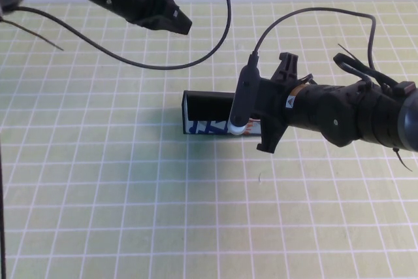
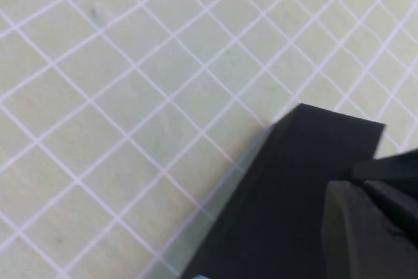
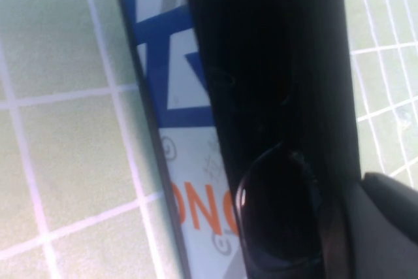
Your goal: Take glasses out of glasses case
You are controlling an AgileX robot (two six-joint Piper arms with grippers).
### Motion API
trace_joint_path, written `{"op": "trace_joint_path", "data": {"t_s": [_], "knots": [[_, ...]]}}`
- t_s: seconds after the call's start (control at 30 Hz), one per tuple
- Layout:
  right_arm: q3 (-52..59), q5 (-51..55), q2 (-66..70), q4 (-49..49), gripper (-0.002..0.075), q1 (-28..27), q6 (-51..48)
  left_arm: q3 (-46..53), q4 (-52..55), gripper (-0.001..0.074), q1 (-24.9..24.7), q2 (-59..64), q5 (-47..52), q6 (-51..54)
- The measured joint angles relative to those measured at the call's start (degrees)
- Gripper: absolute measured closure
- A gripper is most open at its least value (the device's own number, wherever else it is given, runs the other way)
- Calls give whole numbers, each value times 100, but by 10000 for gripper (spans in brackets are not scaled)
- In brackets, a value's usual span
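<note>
Right pincer [image 1: 251,129] over open glasses case [image 1: 209,112], grip unclear, left pincer [image 1: 179,24] raised, likewise.

- The glasses case [image 1: 209,115] is sitting open on the green gridded desk [image 1: 98,181].
- The right gripper [image 1: 245,119] is hanging over the case's right end.
- The left gripper [image 1: 179,23] is hovering well behind, at upper left.

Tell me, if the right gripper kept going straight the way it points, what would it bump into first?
Probably the glasses lying inside the open glasses case; the right gripper hangs just above its right end. Depth is uncertain.
</note>
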Motion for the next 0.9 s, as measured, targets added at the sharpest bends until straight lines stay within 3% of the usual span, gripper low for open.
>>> {"op": "trace_joint_path", "data": {"t_s": [0.13, 0.23, 0.37, 0.47, 0.77, 0.9], "knots": [[0, -31, 0, 47, 730, 0, 0, 1296, -512, 739, -30, -724, -214, 645], [0, -31, 10, 62, 730, 0, 5, 2863, -1098, 739, -46, -1216, -783, 1510], [0, -39, 10, 69, 730, 0, 14, 4725, -2419, 739, -46, -1713, -1403, 3510], [0, -39, 10, 76, 730, 0, 14, 5586, -3473, 739, -46, -1781, -1776, 4685], [0, -42, 10, 90, 731, 0, 14, 5971, -5130, 739, -46, -1336, -2306, 6625], [0, -52, 10, 90, 731, 0, 14, 5947, -5314, 739, -46, -989, -2296, 7085]]}}
